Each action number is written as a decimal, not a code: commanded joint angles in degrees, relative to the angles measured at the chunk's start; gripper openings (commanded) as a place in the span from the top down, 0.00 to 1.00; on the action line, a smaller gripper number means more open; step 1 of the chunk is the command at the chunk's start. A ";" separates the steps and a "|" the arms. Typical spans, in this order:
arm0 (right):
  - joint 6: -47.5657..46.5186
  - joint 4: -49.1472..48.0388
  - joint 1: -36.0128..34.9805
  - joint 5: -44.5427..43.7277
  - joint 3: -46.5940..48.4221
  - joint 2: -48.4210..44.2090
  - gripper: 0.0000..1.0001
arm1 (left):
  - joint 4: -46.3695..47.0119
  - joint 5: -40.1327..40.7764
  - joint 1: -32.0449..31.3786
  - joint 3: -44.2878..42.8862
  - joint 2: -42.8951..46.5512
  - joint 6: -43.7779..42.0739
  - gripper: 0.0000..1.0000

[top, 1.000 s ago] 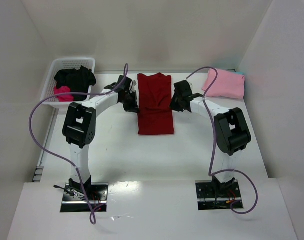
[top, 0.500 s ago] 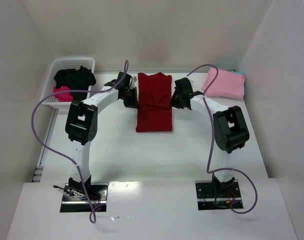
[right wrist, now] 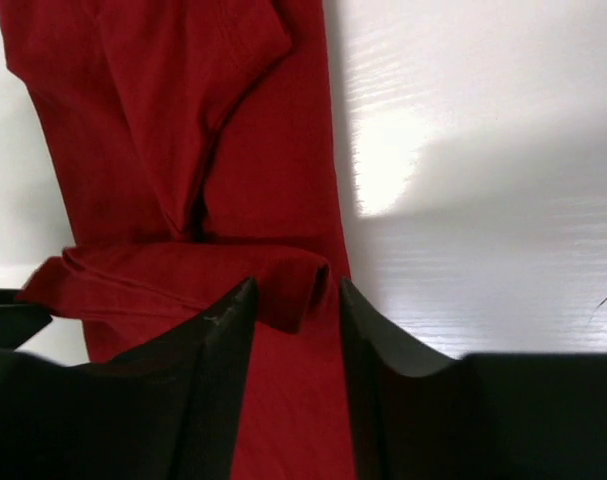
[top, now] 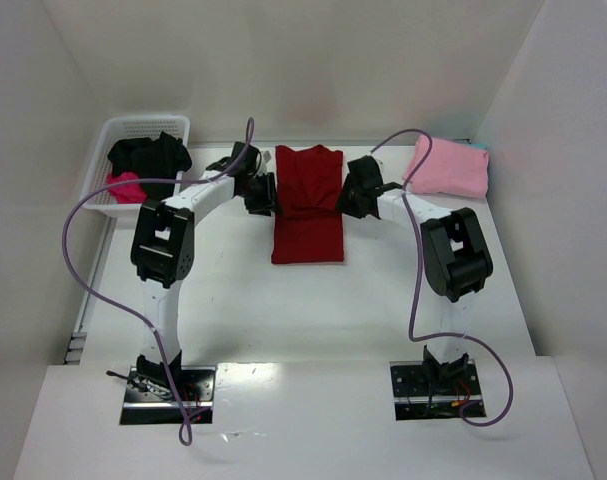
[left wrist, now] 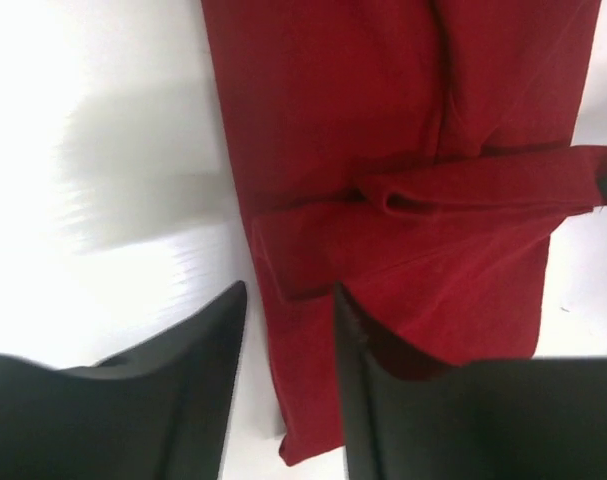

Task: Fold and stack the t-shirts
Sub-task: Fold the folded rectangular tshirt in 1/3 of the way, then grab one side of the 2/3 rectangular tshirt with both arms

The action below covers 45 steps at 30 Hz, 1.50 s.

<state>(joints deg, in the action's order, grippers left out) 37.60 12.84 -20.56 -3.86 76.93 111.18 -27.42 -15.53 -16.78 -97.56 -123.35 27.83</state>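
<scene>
The dark red t-shirt (top: 308,205) is lying as a long folded strip at the middle back of the table (top: 283,300), with a sleeve fold crossing it midway. The left gripper (top: 262,194) is hanging low over its left edge, fingers spread a little, with the cloth's edge showing in the gap. The right gripper (top: 350,199) is doing likewise at the right edge, fingers parted either side of a small fold. Both arms are reaching forward, with their wrists turning inward. A folded pink t-shirt (top: 448,167) is sitting at the far right. A black t-shirt (top: 148,153) and a magenta t-shirt (top: 125,187) are lying in the white basket (top: 133,124) at the far left.
</scene>
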 commanded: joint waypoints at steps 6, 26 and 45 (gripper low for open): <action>-1.66 -5.28 1.22 0.34 3.22 0.27 0.39 | 1.32 -2.05 1.13 -3.16 -0.75 -1.73 0.32; -5.61 -7.40 2.28 7.13 -0.99 -5.71 0.49 | 4.23 -10.05 2.81 3.69 8.82 -7.44 0.08; -3.86 8.08 -2.47 6.93 -19.78 -23.19 0.27 | 0.00 -4.61 -7.92 30.21 26.22 0.19 0.01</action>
<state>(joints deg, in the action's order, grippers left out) 32.88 17.47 -21.61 3.29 60.20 92.07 -26.04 -22.20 -24.58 -70.32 -100.82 25.06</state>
